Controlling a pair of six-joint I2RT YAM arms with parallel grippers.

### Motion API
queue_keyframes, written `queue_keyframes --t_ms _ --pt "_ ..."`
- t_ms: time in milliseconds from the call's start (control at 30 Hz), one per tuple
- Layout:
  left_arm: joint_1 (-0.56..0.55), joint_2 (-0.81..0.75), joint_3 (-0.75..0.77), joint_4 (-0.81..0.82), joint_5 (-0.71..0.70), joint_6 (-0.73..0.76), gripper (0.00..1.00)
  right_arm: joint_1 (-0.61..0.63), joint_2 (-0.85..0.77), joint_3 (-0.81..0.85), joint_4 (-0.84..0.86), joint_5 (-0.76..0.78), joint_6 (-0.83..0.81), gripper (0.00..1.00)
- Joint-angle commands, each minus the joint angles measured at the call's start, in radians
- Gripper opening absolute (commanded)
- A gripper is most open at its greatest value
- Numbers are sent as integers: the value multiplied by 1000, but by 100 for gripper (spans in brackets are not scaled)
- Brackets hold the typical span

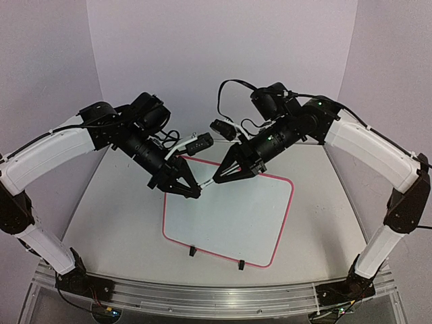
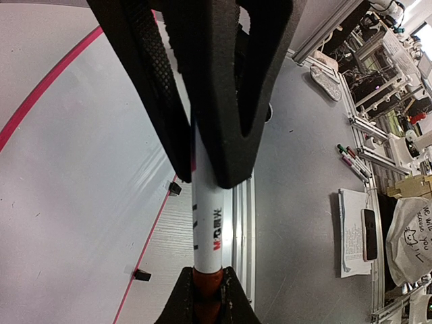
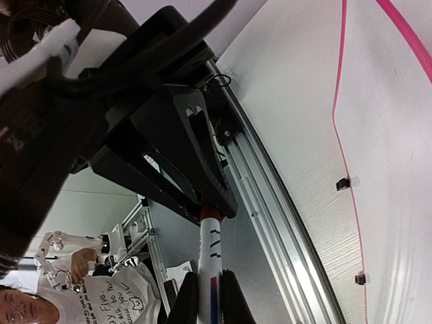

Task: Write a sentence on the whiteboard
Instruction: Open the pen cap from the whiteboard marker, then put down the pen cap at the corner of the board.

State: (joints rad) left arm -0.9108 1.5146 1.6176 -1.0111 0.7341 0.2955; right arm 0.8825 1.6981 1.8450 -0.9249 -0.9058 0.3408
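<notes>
The whiteboard [image 1: 236,216] lies flat on the table, white with a pink border and two black clips [image 1: 192,251] on its near edge. The sentence is out of view; the board surface I see is blank. Above the board's far left corner a white marker [image 1: 208,183] spans between both grippers. My left gripper [image 1: 196,192] is shut on its red end [image 2: 206,287]. My right gripper [image 1: 219,179] is shut on the white barrel [image 3: 210,246]. In the left wrist view the marker [image 2: 208,223] runs up into the right gripper's black fingers [image 2: 229,101].
An aluminium rail [image 1: 202,293] runs along the table's near edge beside the arm bases. Grey table surface [image 1: 115,202] surrounds the board. Past the table edge, the left wrist view shows loose pens [image 2: 354,158] and papers [image 2: 354,229] on a grey desk.
</notes>
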Motion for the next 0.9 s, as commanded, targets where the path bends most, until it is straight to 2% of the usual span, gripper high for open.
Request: queue_keyframes --t_ms 0,33,267,633,767,867 --pt "1 -8 38 33 16 5 0 6 2 -6 42 -17 -10 3" --pt "0 -8 36 36 17 4 0 6 0 -7 47 -20 -10 0" --pt "1 -32 -22 66 10 3 0 -25 -31 -26 74 -22 -32 0" --pt "6 -73 -74 45 -44 1 0 -214 -179 -96 47 -106 -109 0" --pt "11 -77 -75 12 -62 1 0 -272 -215 -62 -58 -108 -179 0" --pt "22 -106 -79 10 -70 -10 0 -281 -222 5 -189 -40 -258 0"
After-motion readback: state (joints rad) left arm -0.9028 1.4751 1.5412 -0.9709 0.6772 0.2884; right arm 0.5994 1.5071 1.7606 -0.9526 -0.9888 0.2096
